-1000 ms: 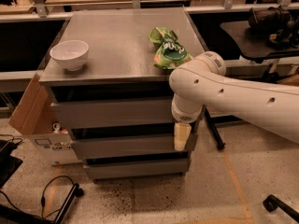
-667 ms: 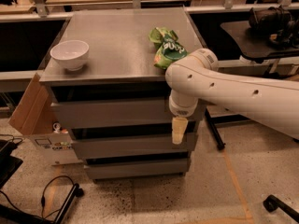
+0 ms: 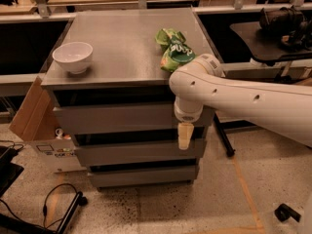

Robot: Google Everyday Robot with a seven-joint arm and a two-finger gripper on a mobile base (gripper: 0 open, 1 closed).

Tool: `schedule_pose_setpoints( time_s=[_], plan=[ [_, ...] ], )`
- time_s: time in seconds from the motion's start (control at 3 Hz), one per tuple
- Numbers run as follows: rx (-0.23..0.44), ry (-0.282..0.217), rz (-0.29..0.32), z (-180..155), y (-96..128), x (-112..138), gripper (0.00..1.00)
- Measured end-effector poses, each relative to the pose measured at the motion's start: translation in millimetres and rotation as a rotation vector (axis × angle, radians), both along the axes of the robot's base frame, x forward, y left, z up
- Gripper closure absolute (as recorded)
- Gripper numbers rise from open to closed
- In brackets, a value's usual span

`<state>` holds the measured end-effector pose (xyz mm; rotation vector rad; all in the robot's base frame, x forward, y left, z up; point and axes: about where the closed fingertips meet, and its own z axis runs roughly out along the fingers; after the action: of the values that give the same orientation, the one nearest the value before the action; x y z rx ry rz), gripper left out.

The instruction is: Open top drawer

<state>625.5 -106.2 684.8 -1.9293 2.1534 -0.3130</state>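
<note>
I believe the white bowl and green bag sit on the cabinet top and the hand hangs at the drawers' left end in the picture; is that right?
Not quite: the camera view shows the hand hanging at the drawers' right end, by the lower edge of the top drawer. The white bowl and green bag do sit on the cabinet top.
</note>
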Motion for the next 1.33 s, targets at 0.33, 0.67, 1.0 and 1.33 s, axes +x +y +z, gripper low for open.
schedule_pose_setpoints(
  time_s=[0.33,0.67,1.0,1.33],
  plan=[
    [-0.006,-0.029,0.013,2.9,1.6,8.0,0.0],
    [-0.002,-0.052,0.033,-1.4,5.8,25.5,0.0],
    [0.007,-0.053,0.036,-12.0,6.8,35.4,0.0],
    [0.01,-0.022,0.034,-27.9,11.1,50.5,0.26]
  ],
)
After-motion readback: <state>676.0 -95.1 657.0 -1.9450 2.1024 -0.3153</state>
